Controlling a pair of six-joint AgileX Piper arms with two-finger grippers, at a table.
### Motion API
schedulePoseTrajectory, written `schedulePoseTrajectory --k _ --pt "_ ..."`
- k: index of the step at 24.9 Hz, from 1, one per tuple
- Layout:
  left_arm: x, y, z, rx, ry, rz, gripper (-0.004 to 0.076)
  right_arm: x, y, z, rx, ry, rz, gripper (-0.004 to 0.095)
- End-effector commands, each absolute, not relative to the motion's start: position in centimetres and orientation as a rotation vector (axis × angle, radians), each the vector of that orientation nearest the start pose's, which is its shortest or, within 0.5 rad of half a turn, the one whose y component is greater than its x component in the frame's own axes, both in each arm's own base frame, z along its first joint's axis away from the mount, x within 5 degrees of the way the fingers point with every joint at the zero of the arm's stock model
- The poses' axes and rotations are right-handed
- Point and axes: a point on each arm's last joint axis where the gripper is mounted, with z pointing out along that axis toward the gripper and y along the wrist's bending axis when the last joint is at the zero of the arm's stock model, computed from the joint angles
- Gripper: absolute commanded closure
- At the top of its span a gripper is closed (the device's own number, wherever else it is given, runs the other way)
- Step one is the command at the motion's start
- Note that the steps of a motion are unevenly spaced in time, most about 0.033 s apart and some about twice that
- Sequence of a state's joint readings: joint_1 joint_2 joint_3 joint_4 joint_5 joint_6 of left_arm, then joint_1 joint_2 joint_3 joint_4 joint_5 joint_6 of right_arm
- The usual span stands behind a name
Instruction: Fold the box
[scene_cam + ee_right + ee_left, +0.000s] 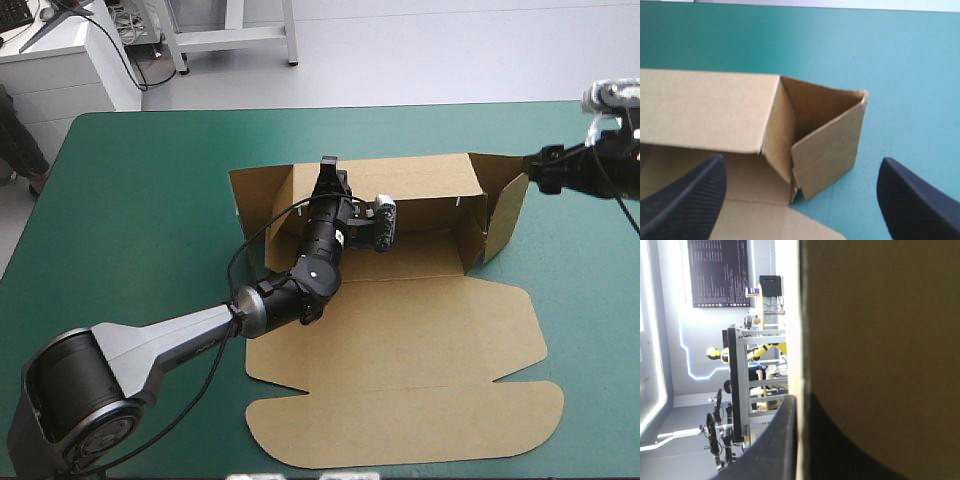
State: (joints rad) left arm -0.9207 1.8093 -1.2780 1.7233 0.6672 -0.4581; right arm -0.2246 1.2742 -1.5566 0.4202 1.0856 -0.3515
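Note:
The brown box (400, 330) lies mid-table, its wide lid panel flat toward the near edge. The far wall (410, 178) stands raised, and so does the right end wall with an angled flap (507, 215). My left gripper (327, 170) is at the left part of the far wall. In the left wrist view it (800, 399) is shut on the board's edge (802, 315), with one finger on each side. My right gripper (532, 168) hovers just off the right flap. It (801, 162) is open, and the box's raised corner (827, 135) lies ahead between its fingers.
Bare teal-green cover (130, 200) surrounds the box on the left, far and right sides. The lid's rounded tabs (400, 425) reach close to the table's near edge. The left arm (200, 335) crosses the box's left end.

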Motion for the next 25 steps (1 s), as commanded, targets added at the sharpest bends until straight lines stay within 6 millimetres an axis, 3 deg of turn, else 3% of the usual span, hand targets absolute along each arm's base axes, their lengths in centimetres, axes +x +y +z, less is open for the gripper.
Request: schedulePoseTrajectory --k 1,2,6,11,25 --pt "28.8 -29.0 29.2 1.434 1.235 0.847 0.0732 28.3 -3.1 48.4 -0.083 2.129 0.228 0.0168" --pt "28.8 -29.0 29.2 1.445 1.226 0.857 0.0732 30.5 -3.5 48.2 -0.087 2.151 0.245 0.017" --pt "28.8 -29.0 29.2 1.449 1.222 0.861 0.0732 36.4 -2.9 46.1 -0.146 2.228 0.283 0.017" --pt "28.8 -29.0 29.2 1.449 1.222 0.861 0.0732 40.5 -2.4 43.1 -0.137 2.293 0.257 0.017" --pt "28.8 -29.0 29.2 1.448 1.223 0.863 0.0732 43.1 -3.1 39.0 -0.124 2.409 0.218 0.017"
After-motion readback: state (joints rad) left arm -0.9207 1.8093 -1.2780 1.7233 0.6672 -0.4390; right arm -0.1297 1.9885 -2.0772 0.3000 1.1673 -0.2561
